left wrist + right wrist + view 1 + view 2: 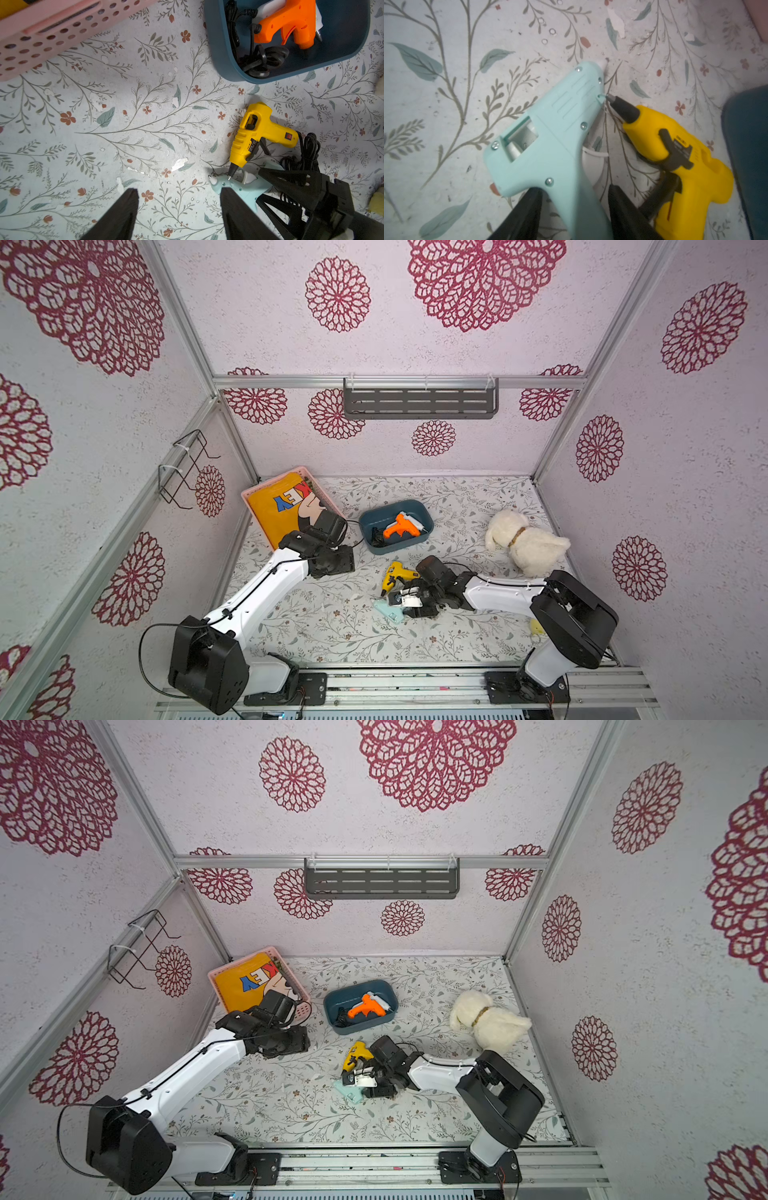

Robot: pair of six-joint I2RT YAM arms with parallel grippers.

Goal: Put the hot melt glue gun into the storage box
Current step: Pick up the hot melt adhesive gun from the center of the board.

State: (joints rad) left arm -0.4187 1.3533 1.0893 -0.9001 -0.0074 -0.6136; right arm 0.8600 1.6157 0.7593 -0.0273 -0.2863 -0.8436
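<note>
**Item:** mint glue gun (556, 133), flat on the tabletop (124, 128), apart from the storage box (399, 546) on the robot's side. The box already holds an orange glue gun (401, 526), a white one and a coiled cord (259, 62).

**Right tool** (574, 188): jaws astride the mint handle, close on both sides. They do not press yet.

**Left tool** (178, 190): jaws apart, empty, over bare tabletop.

**Hazards:**
- The yellow glue gun (259, 128) has its nozzle against the mint barrel, so a lift may drag it along.
- A grip on the handle end may let the barrel droop and clip the box rim.
- Spare room inside the box looks scant.

four glue guns, orange (399, 527), white, yellow (395, 572), mint (386, 610), one box (397, 546), one basket (248, 494), one plush dog (528, 541), one shelf (419, 403)
</note>
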